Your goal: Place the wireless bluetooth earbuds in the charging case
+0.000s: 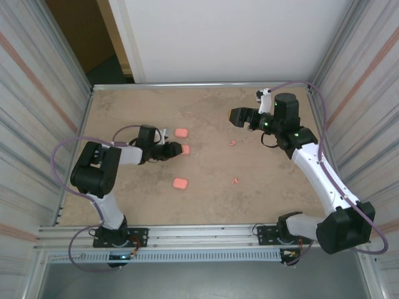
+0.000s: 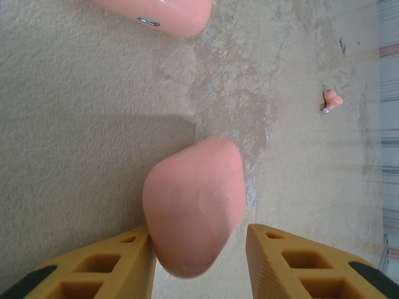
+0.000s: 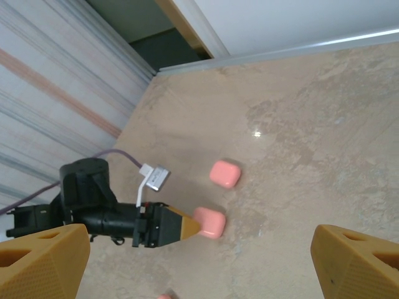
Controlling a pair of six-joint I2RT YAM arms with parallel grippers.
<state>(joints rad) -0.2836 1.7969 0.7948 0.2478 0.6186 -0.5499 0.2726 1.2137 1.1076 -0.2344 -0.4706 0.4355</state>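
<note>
Three rounded pink charging cases lie on the tan tabletop, left of centre and in a rough line from back to front: a far case, a middle case and a near case. All three look closed. The left arm comes in low from the left, and the left jaws sit on either side of the middle case. In the left wrist view they stand partly open. One yellow finger looks to be touching the case's side, while a thin strip of tabletop shows between the other finger and the case, so the case is bracketed rather than clamped. The right arm is over the far right of the tabletop. The right jaws are spread wide with nothing between them. One salmon-pink earbud lies loose on the tabletop to the right of the middle case. A second earbud lies nearer the front, to the right of the near case. Both are well apart from every case.
</note>
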